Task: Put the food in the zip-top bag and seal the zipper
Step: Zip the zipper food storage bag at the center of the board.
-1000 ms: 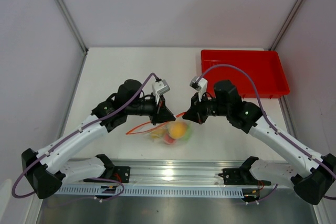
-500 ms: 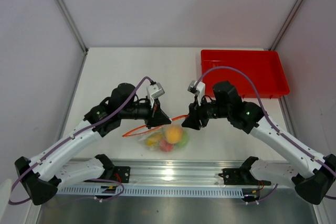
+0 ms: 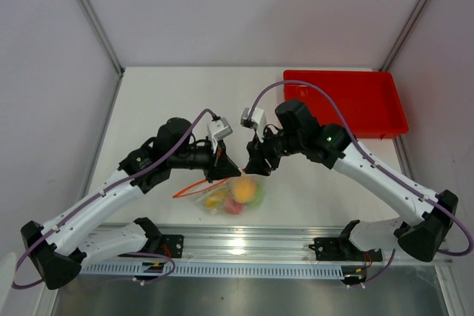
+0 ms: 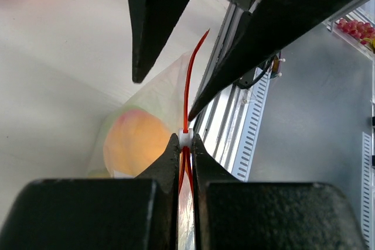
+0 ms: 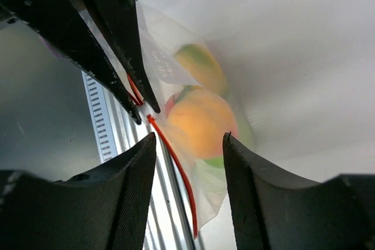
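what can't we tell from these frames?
- Whether the zipper is sealed: in the top view, the left claw and right claw cover its middle; the wrist views show it edge-on.
- How many fruits are in the bag: too small in the top view, and they overlap; the wrist views cut them off.

The right gripper (image 3: 253,166) is now further left than a second ago and sits just beside the left gripper (image 3: 231,171), their tips nearly meeting. The left gripper has barely moved, and the zip-top bag (image 3: 237,196) beneath it is in about the same place. The stretch of zipper (image 3: 195,188) visible between the two grippers seems to have shrunk to almost nothing, though the top view is poor there.
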You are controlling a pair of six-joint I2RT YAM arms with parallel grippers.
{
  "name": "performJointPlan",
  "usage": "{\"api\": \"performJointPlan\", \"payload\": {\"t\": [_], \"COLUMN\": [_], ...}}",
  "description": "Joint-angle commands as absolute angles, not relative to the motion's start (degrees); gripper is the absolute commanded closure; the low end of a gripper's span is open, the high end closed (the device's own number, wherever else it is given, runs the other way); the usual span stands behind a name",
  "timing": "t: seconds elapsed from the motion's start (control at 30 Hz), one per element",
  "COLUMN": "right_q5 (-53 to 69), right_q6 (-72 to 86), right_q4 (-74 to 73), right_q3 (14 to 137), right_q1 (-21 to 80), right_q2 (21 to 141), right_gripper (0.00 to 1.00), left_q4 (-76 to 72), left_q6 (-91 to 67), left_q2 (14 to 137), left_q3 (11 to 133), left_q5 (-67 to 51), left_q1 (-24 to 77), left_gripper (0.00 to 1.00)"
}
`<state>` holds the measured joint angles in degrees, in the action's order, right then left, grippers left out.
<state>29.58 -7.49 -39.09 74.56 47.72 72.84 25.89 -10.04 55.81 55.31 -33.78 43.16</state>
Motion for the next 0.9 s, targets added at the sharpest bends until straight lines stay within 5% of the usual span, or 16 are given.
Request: {"api": "performJointPlan", "payload": {"t": [0.0,0.13,0.4,0.87], "right_q5": [32.69,33.05,33.57,30.41], "right_q6": [-12.83,-13.54,-11.34,-2.55], "right_q4": [-43.50,-43.34,-39.21,-30.06], "right_q3": [78.74,79.37,77.70,67.06], "right_q1": [48.43,49.57,50.45,46.94], "right_q2": [75.92,77.43,76.55,68.12], "right_gripper": [0.51,0.59,1.00,1.00], "left_q4": [24.87,24.96,24.61,24.79], "left_q6": [-9.49,-9.32,-9.49,-9.67], "left_q2": [54.67,54.58,54.76,53.35], "left_q3": [55.28,55.37,54.75,53.79], "left_q5": [-35.42,-35.42,-34.81,-32.87], "left_q1": [43.24,43.24,43.24,43.15], "left_gripper": [0.99,0.99,0.99,0.99]}}
